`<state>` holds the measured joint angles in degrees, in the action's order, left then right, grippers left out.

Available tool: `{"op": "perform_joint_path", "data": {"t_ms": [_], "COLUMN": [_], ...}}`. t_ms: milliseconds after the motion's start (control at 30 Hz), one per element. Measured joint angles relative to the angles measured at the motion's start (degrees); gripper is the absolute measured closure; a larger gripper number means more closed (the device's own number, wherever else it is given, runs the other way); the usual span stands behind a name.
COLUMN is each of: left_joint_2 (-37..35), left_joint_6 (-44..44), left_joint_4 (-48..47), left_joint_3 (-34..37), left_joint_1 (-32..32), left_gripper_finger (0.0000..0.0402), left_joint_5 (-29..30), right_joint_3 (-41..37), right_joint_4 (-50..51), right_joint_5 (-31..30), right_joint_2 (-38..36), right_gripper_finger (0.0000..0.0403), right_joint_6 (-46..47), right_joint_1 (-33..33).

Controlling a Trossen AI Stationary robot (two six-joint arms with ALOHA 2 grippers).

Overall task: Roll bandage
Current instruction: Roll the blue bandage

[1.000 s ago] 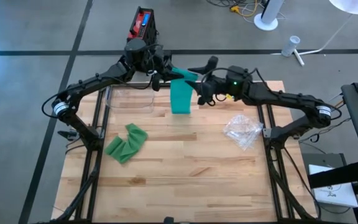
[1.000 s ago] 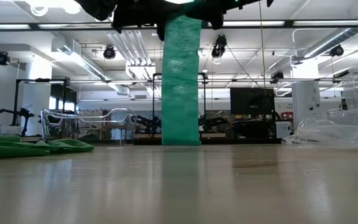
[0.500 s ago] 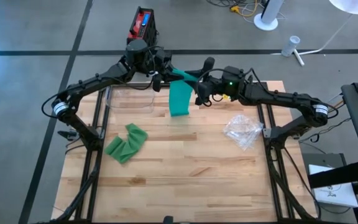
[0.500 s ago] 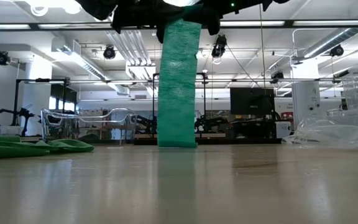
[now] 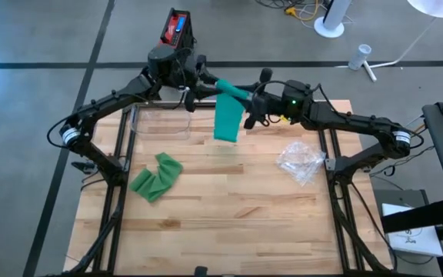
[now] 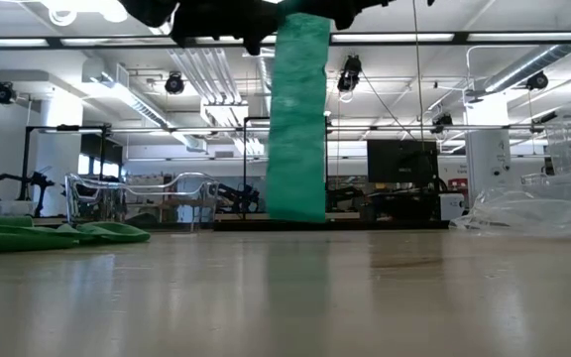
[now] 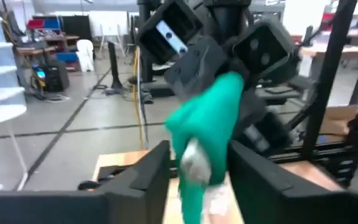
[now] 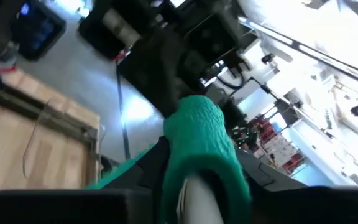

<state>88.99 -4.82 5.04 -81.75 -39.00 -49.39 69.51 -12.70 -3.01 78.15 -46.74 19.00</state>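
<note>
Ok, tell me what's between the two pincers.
The rolled top of the green bandage bridges the left pincer and right pincer, its loose strip hanging down; the high view shows this.

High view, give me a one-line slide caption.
Both grippers hold a green bandage up over the table's far edge, its tail hanging free.

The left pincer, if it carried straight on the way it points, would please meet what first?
Most likely the green bandage roll between its fingers, then the right pincer facing it; depth is unclear.

wooden table point(image 5: 229, 208) carries a crumpled green bandage point(image 5: 156, 176), clear plastic bag point(image 5: 300, 161), clear container point(image 5: 162, 121)
</note>
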Motion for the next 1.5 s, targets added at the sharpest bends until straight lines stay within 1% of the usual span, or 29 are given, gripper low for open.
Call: {"op": "perform_joint_path", "data": {"t_ms": [100, 200, 267, 333, 400, 467, 533, 667, 700, 733, 900, 1000, 1067, 1133, 1300, 1400, 1500], "left_joint_2": [0.2, 0.5, 0.7, 0.7, 0.8, 0.8, 0.8, 0.8, 0.8, 0.8, 0.8, 0.8, 0.8, 0.8, 0.8, 0.8, 0.8], "left_joint_6": [-2.9, -5.4, -5.9, -6.1, -6.0, -5.9, -5.8, -5.3, -5.0, -4.6, -4.2, -4.1, -4.1, -4.1, -3.7, -4.0, -4.1], "left_joint_4": [-1.0, -1.2, -1.1, -0.9, -0.9, -0.9, -0.8, -0.8, -1.0, -1.0, -1.6, -1.7, -1.7, -1.7, -1.8, -1.8, -2.0], "left_joint_3": [0.0, 0.0, 0.0, 0.0, 0.0, 0.0, 0.0, 0.1, 0.1, 0.1, 0.1, 0.1, 0.1, 0.1, 0.1, 0.1, 0.1], "left_joint_1": [0.2, 0.2, 0.3, 0.6, 1.1, 1.5, 1.8, 1.9, 1.9, 1.9, 1.9, 1.9, 2.1, 2.2, 3.6, 4.4, 4.5], "left_gripper_finger": [0.0194, 0.0156, 0.0141, 0.014, 0.0158, 0.0193, 0.0243, 0.0362, 0.0381, 0.0389, 0.0371, 0.0381, 0.0394, 0.0399, 0.0398, 0.04, 0.04], "left_joint_5": [0.4, 2.4, 2.8, 2.8, 3.9, 5.4, 5.5, 5.4, 5.4, 5.4, 5.4, 5.4, 5.4, 5.4, 5.4, 5.6, 6.0], "right_joint_3": [0.4, 0.6, 0.6, 0.6, 0.6, 0.6, 0.6, 0.6, 0.6, 0.6, 0.6, 1.0, 1.2, 1.2, 1.2, 1.2, 1.2], "right_joint_4": [0.4, 0.4, 0.4, 0.4, 0.4, 0.4, 0.4, 0.8, 1.3, 1.3, 1.3, 1.7, 1.6, 1.7, 0.8, -0.1, -0.2], "right_joint_5": [0.3, 0.2, 0.2, 0.1, 0.2, 0.2, 0.2, -0.1, -0.2, -0.2, 0.0, 0.0, 0.0, -0.1, -0.3, -2.2, -2.4], "right_joint_2": [-0.2, -0.2, -0.3, -0.2, -0.2, -0.2, -0.2, 0.5, 0.6, 0.7, 0.7, 0.8, 1.0, 1.4, 2.7, 3.4, 3.4], "right_gripper_finger": [0.0295, 0.0303, 0.0308, 0.0313, 0.0316, 0.0318, 0.0317, 0.0306, 0.0302, 0.0297, 0.0267, 0.0251, 0.0244, 0.024, 0.0245, 0.0259, 0.0275], "right_joint_6": [2.6, 4.3, 5.0, 5.3, 5.8, 6.3, 6.3, 5.3, 5.1, 4.9, 5.8, 8.4, 8.6, 8.6, 8.4, 7.6, 7.3], "right_joint_1": [0.0, 0.0, 0.0, 0.0, 0.0, 0.0, 0.0, 0.0, 0.0, 0.1, 0.0, 0.0, 0.0, 0.1, 0.1, 0.1, 0.1]}}
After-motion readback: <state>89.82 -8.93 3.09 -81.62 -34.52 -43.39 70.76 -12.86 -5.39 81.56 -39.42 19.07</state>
